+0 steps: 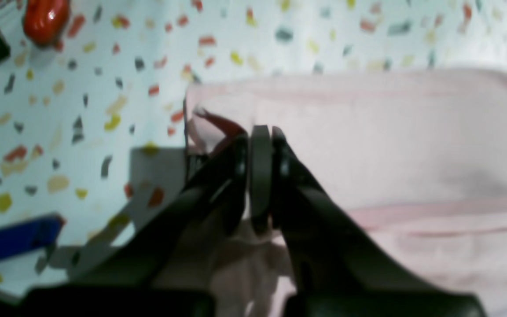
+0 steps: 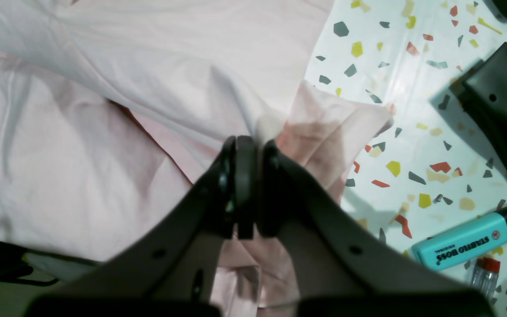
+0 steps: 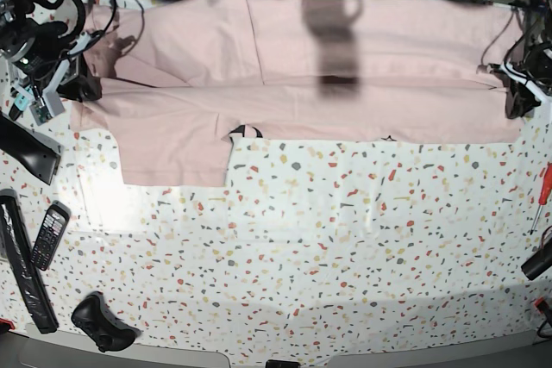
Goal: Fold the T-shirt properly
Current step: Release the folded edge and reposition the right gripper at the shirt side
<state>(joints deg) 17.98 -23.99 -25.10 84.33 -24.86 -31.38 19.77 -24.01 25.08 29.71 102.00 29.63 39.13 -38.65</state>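
Base view: the T-shirt (image 3: 345,66) is seen spread in a wide band across the far part of the speckled table (image 3: 328,239), its pale pink cloth folded along its length, with one sleeve (image 3: 172,148) hanging toward the camera on that view's left. A sliver of black lettering (image 3: 246,133) is glimpsed at the folded edge beside the sleeve. The right gripper (image 3: 73,84) is found at the shirt's end on that view's left, and the left gripper (image 3: 515,96) at the opposite end.

From the left wrist camera, the left gripper (image 1: 260,132) is shown with its jaws pressed together on the corner of the pink cloth (image 1: 368,145), a bunch of fabric being pinched just below the pads. A red rounded object (image 1: 45,17) is seen at the top left, too blurred to identify, and a blue piece (image 1: 13,240) at the lower left.

From the right wrist camera, the right gripper (image 2: 249,143) is likewise seen clamped on the shirt (image 2: 104,88), gathered folds rising from between the jaws. A turquoise highlighter (image 2: 464,242) is seen lying on the table well to the side, near a black wedge-shaped part (image 2: 500,110).

On the near left of the base view, a black phone (image 3: 49,234) and a black controller (image 3: 102,321) are seen resting apart from the shirt.
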